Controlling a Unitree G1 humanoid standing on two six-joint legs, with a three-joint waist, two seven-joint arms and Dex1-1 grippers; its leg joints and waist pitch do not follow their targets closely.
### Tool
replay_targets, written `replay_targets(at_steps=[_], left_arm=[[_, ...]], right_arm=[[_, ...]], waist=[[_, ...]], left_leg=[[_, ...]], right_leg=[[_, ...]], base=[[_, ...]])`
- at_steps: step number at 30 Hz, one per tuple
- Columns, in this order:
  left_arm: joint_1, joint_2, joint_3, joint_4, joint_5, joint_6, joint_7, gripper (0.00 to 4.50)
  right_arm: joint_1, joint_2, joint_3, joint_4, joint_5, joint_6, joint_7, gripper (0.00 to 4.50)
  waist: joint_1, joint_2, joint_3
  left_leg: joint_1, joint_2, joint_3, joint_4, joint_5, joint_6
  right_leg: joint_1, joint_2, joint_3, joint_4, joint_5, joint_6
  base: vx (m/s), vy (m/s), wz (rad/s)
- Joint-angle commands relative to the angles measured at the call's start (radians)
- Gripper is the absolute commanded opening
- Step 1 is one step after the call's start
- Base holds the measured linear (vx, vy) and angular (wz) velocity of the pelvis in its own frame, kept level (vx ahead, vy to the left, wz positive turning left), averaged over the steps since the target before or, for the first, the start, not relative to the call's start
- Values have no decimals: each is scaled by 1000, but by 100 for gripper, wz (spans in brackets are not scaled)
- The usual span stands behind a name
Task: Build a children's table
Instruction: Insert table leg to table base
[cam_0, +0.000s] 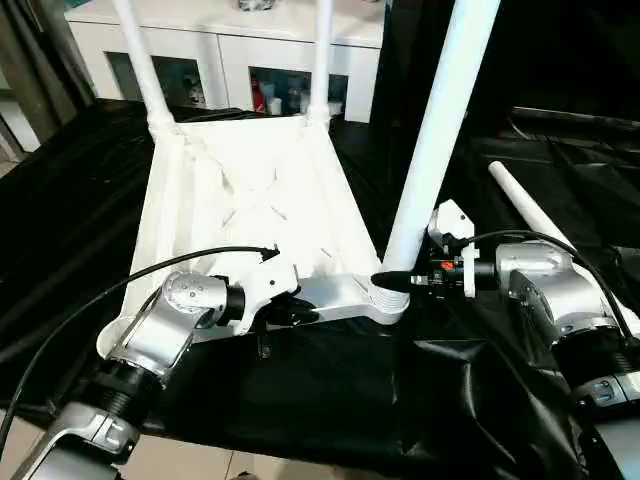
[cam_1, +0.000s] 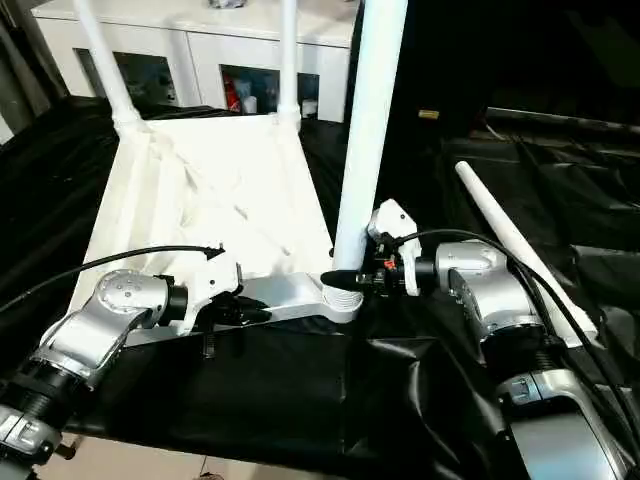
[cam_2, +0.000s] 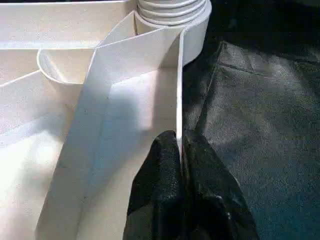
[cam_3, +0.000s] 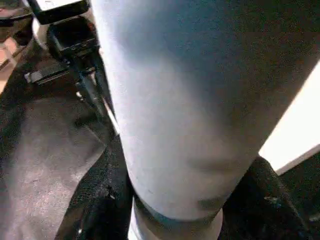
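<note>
Left gripper (cam_0: 300, 316) of mine is pinched shut on the thin near rim of the tabletop (cam_0: 250, 200); in the left wrist view its black fingers (cam_2: 165, 200) sit one on each side of that upright white wall. My right gripper (cam_0: 392, 281) is closed around the near leg (cam_0: 440, 130), low down, just above the round corner socket (cam_0: 385, 300) where the leg stands. In the right wrist view the leg sits between the two fingers, with dark padding on both sides of it.

I see the tabletop lying upside down on the black cloth (cam_0: 340, 390), ribbed underside facing up, its long side running away from me. Two more legs stand upright in the far corners: one at the far left (cam_0: 145, 60), leaning a little outward, and one at the far right (cam_0: 320, 60). The near left corner is partly hidden behind my left forearm. A fourth leg (cam_1: 510, 245) lies loose on the cloth to the right, well apart from the tabletop, beyond my right arm.

Behind the work stands a white cabinet (cam_0: 230, 50) with glass doors.
</note>
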Motion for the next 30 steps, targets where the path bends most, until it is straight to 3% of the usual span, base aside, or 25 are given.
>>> replay_targets(at_steps=[1,2,6,8,12,14,16,19,21,25,30], left_arm=[[-42,6,24,-14,-4,-19,27,0],[-40,5,26,-15,-4,-18,31,0],[-29,-1,40,-23,-8,-15,50,0],[-24,-4,46,-26,-13,-12,52,0],[-17,-8,51,-36,-17,-6,53,0],[-16,-8,51,-39,-19,-4,52,0],[-20,-4,46,-37,-18,-6,45,0],[-28,2,36,-29,-19,-13,39,0],[-30,5,34,-26,-19,-14,34,0],[-31,11,32,-25,-20,-16,27,0],[-30,-5,46,-30,-24,25,59,0]], right_arm=[[66,1,92,33,-53,16,72,189],[72,5,88,32,-50,19,63,189],[87,40,42,69,-51,14,-49,189],[80,60,20,108,-67,1,-134,189],[83,90,-19,138,-66,16,-232,189],[93,92,-16,122,-62,20,-216,189],[108,93,-3,101,-68,10,-184,189],[104,95,6,109,-68,-2,-167,189],[97,96,9,118,-71,-4,-167,189],[81,99,10,144,-76,-9,-169,189],[45,130,-22,216,-97,11,-290,189]], waist=[[-4,-1,-69],[-5,-7,-70],[-4,-4,-68],[-8,-4,-65],[-31,-6,-58],[-36,-5,-57],[-36,-5,-58],[-34,-8,-63],[-33,-7,-63],[-34,-12,-61],[-43,-10,-58]], left_leg=[[13,80,-23,-62,-33,104],[13,80,-22,-62,-33,106],[12,80,-23,-64,-45,100],[14,81,-24,-69,-75,82],[16,80,-30,-84,-200,11],[18,79,-31,-86,-230,2],[17,79,-30,-85,-221,7],[12,77,-27,-79,-151,36],[12,77,-27,-78,-142,43],[12,79,-27,-80,-158,42],[15,79,-30,-87,-204,14]], right_leg=[[46,-81,47,-52,109,-331],[47,-81,47,-53,107,-331],[46,-83,48,-56,69,-325],[43,-82,47,-61,27,-319],[42,-84,49,-80,-148,-280],[39,-84,51,-86,-189,-264],[38,-82,53,-86,-167,-259],[42,-83,52,-76,-63,-279],[42,-83,51,-75,-52,-284],[42,-84,50,-78,-90,-284],[36,-83,50,-81,-144,-278]], base=[[0,0,0],[0,0,0],[0,0,0],[0,0,0],[0,0,0],[0,0,0],[0,0,0],[0,0,0],[0,0,0],[0,0,0],[0,0,0]])
